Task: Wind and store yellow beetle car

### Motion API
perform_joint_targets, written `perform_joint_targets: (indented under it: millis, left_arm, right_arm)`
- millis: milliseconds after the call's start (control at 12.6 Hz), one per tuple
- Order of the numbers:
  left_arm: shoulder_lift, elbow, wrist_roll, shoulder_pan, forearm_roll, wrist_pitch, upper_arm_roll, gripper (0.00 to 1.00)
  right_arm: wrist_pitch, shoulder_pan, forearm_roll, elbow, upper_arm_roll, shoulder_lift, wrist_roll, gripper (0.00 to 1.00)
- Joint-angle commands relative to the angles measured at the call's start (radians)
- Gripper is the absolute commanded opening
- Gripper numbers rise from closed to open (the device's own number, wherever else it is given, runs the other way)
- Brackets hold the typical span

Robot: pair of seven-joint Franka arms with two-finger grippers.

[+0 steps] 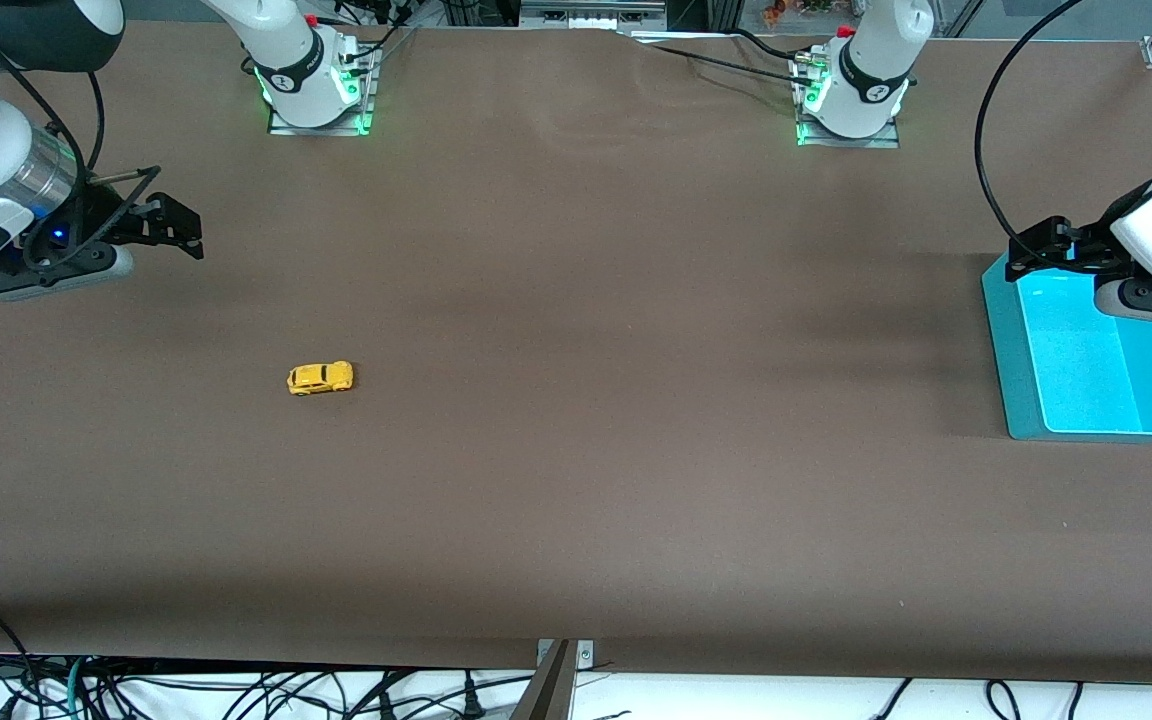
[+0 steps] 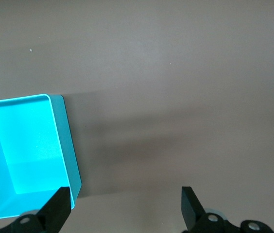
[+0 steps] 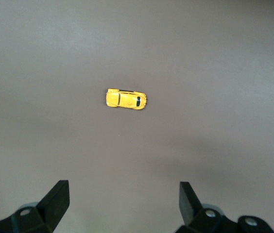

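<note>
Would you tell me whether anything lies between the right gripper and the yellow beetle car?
Nothing visible does. The right gripper hangs open over bare table, and the yellow beetle car sits alone on it.

Even, diffuse overhead light falls on the matte brown table (image 1: 636,450), which shows no glare and only soft, broad shadows, the darkest a band spreading from the cyan bin (image 1: 1011,390) toward the table's middle. The bin's floor glows bright cyan, and green lamps shine at both arm bases. All views are sharp, the yellow beetle car (image 1: 320,378) crisp above a thin shadow.
</note>
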Motion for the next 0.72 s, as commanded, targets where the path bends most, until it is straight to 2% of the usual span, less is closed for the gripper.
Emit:
perform_joint_targets:
  millis: [0, 477, 636]
  left_arm:
    - [0.013, 0.029, 0.004, 0.000, -0.006, -0.005, 0.001, 1.00]
    - [0.014, 0.029, 0.004, 0.004, -0.006, -0.005, 0.001, 1.00]
    - [0.014, 0.029, 0.004, 0.004, -0.006, -0.005, 0.001, 1.00]
  right_arm:
    - [-0.029, -0.005, -0.012, 0.014, 0.003, -0.009, 0.019, 1.00]
    - [-0.028, -0.007, -0.012, 0.014, -0.001, -0.009, 0.005, 1.00]
    - [-0.022, -0.005, 0.000, 0.015, -0.024, -0.004, 0.005, 1.00]
